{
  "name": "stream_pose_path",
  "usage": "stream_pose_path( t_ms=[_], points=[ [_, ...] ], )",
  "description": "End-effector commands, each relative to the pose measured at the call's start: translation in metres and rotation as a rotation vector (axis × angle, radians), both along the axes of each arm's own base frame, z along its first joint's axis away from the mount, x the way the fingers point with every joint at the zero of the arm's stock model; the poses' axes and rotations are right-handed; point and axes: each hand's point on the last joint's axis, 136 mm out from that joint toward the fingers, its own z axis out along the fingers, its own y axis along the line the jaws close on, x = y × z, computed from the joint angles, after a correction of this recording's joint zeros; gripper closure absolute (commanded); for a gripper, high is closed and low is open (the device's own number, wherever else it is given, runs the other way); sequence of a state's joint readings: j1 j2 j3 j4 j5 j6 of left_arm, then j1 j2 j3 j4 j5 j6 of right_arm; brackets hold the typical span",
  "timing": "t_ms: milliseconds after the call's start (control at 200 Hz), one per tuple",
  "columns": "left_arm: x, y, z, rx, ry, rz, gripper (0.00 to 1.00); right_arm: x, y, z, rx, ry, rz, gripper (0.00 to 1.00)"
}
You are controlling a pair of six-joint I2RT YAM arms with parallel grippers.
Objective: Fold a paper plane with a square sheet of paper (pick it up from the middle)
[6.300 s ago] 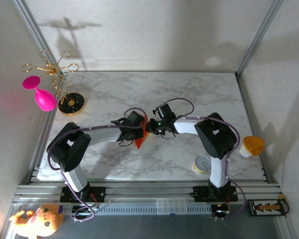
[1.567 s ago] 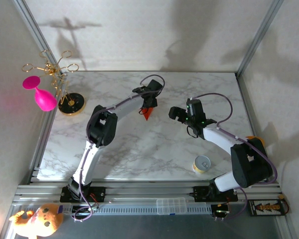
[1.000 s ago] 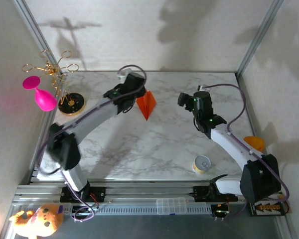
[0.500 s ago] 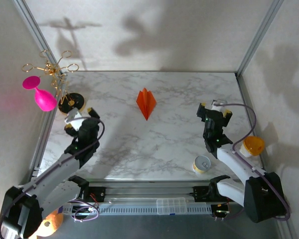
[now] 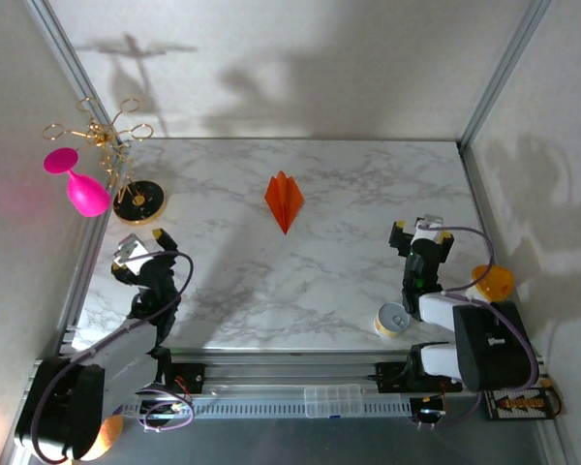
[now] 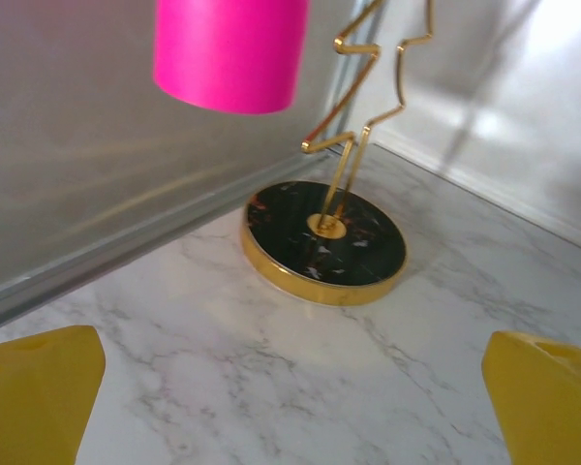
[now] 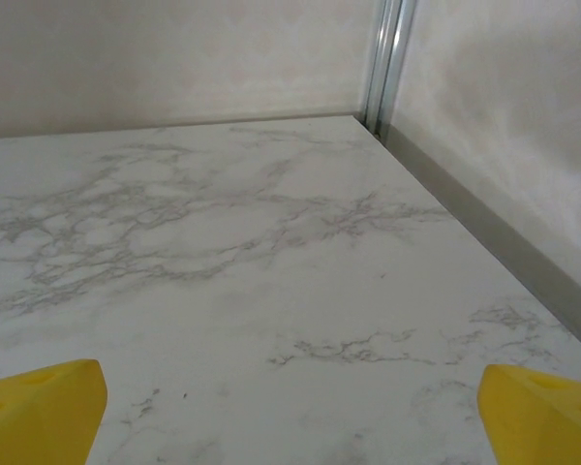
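Broadly, the white marble bench (image 5: 300,281) takes up the middle of the top view, inside pale walls and a metal frame.

Both arms sit folded low along the bottom of that frame. The left arm (image 5: 126,339) lies at the lower left, and its left gripper (image 5: 140,250) is released, jaws spread wide and nothing between them. In the left wrist view its yellow fingers (image 6: 39,392) stand at the two lower corners of the frame with bare marble between. The right arm (image 5: 455,329) lies at the lower right. The right gripper (image 5: 423,231) is likewise released and empty, and in the right wrist view its yellow fingers (image 7: 39,402) flank open bench (image 7: 271,271).

At the upper left of the top view stands a gold wire stand (image 5: 138,201) on a round black base, with a pink goblet (image 5: 77,184) hanging from it. Both show close up in the left wrist view, the base (image 6: 324,237) at centre and the goblet (image 6: 230,48) at the top.

The paper plane (image 5: 284,201), a bright orange dart, lies flat on the bench at upper centre of the top view, tip toward the bottom of the frame, well apart from both grippers.

A small yellow can (image 5: 393,320) stands at the lower right, just beside the right arm. An orange-yellow cup (image 5: 491,283) sits at the right edge.
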State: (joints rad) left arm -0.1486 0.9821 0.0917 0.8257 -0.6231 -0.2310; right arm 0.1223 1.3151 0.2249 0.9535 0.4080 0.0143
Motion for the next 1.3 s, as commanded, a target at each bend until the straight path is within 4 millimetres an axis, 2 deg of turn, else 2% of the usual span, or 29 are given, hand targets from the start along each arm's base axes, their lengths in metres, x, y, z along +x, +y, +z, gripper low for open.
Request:
stream_pose_path(
  t_ms=[0,205,411,541,836,1292],
  points=[
    [0.016,-0.019,0.021,0.040,-0.103,-0.167,0.00,0.010,0.008,0.024,0.034,-0.140,0.090,0.01],
    [0.030,-0.038,0.023,0.087,-0.139,-0.325,0.00,0.017,0.024,0.010,0.041,-0.119,0.213,0.01],
    [0.054,-0.052,0.010,0.100,-0.111,-0.417,0.01,0.017,0.029,0.002,0.039,-0.113,0.255,0.01],
    [0.064,-0.050,-0.004,0.085,-0.070,-0.403,0.00,0.016,0.026,-0.001,0.043,-0.116,0.237,0.01],
    [0.082,-0.046,-0.020,0.078,0.019,-0.365,0.01,0.020,0.023,-0.003,0.065,-0.102,0.234,0.01],
    [0.083,-0.049,-0.019,0.084,0.019,-0.369,0.01,0.020,0.022,-0.003,0.065,-0.100,0.235,0.01]
  ],
)
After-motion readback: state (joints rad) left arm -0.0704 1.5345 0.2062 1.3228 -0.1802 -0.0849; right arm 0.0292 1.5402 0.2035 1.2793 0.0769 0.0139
